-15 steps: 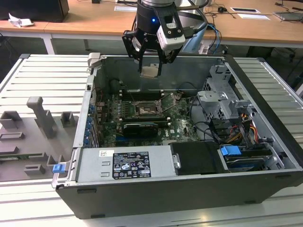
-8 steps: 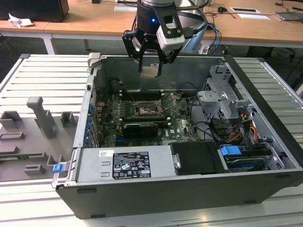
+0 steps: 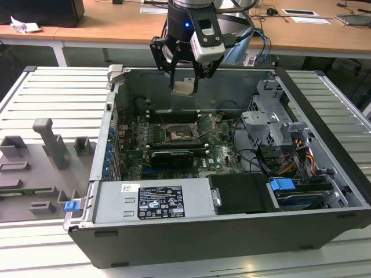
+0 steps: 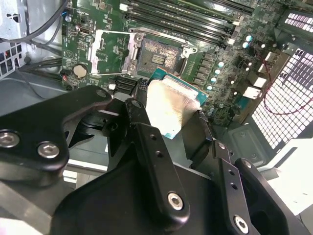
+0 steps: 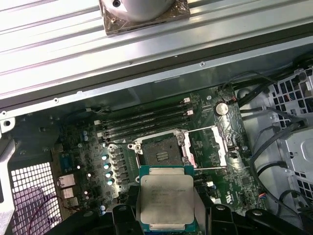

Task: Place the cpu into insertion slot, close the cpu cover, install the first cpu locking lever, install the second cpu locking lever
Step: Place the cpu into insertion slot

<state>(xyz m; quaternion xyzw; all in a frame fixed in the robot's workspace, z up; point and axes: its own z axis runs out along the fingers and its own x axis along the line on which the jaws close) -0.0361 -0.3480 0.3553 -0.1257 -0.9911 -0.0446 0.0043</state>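
Cpu in hand, not yet seated.
Gripper (image 3: 185, 87) is clamped on the cpu (image 5: 166, 198), high above the open case (image 3: 174, 246). The slot (image 5: 164, 149) is bare and the cover (image 5: 221, 147) is flipped open beside it, so every step is left.

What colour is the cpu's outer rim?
Teal-green rim on the cpu; clearest in first wrist view.

Side edges of the cpu (image 4: 171, 110) hidden under the end effector (image 4: 168, 120) clamping it in the second wrist view, arm (image 3: 185, 14) cut off by the exterior view's top edge, insertion slot (image 3: 177, 136) contacts too small to tell there
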